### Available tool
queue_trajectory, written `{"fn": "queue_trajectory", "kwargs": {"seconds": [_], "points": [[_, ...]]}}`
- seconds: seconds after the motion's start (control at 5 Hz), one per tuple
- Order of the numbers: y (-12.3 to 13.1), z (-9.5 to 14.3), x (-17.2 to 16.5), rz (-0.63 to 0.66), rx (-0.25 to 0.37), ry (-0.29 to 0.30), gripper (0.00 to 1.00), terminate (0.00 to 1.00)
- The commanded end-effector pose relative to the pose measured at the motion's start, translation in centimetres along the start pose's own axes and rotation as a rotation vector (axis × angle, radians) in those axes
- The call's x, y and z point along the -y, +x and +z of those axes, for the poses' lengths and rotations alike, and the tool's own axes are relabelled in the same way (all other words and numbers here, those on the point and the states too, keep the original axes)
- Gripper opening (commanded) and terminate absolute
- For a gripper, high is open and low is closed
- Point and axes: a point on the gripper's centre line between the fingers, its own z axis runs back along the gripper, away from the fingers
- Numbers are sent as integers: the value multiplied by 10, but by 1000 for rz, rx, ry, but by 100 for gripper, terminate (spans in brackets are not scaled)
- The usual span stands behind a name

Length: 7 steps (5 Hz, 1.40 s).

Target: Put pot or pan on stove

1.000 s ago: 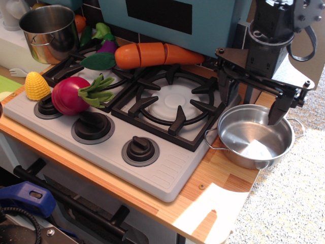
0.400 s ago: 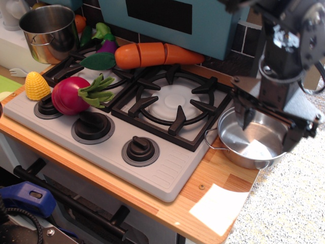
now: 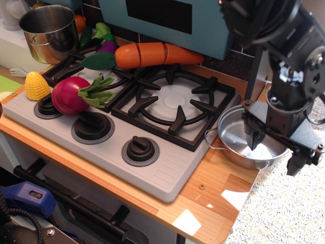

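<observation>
Claw (image 3: 274, 151) shifted right, spread astride rim | pot (image 3: 238, 142) shiny, shallow, beside stove (image 3: 152, 168)

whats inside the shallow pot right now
Nothing loose: the shallow pot shows bare shiny steel. One gripper finger dips inside it; the arm covers its right rim and far side.

Two steel pots, one shallow (image 3: 244, 142) and one tall (image 3: 48, 31), one stove (image 3: 101, 147) with three knobs and two burner grates, one carrot (image 3: 152, 55), one corn cob (image 3: 36, 85), one radish (image 3: 71, 95), one gripper (image 3: 277, 152)
</observation>
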Motion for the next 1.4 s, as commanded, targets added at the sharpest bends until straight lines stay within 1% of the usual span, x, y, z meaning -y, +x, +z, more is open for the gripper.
{"fn": "queue_trajectory", "kwargs": {"seconds": [0.0, 0.2, 0.4, 0.6, 0.8, 1.0, 1.2], "points": [[3, -8, -7, 7, 52, -37, 100, 0], [4, -6, -7, 7, 36, -21, 0, 0], [3, -7, -6, 46, 25, -38, 0, 0], [2, -6, -5, 47, 21, -26, 0, 0], [6, 5, 2, 8, -22, 58, 0, 0], [3, 40, -2, -27, -115, 128, 0, 0], [-6, 68, -14, -86, -173, 209, 0, 0]]}}
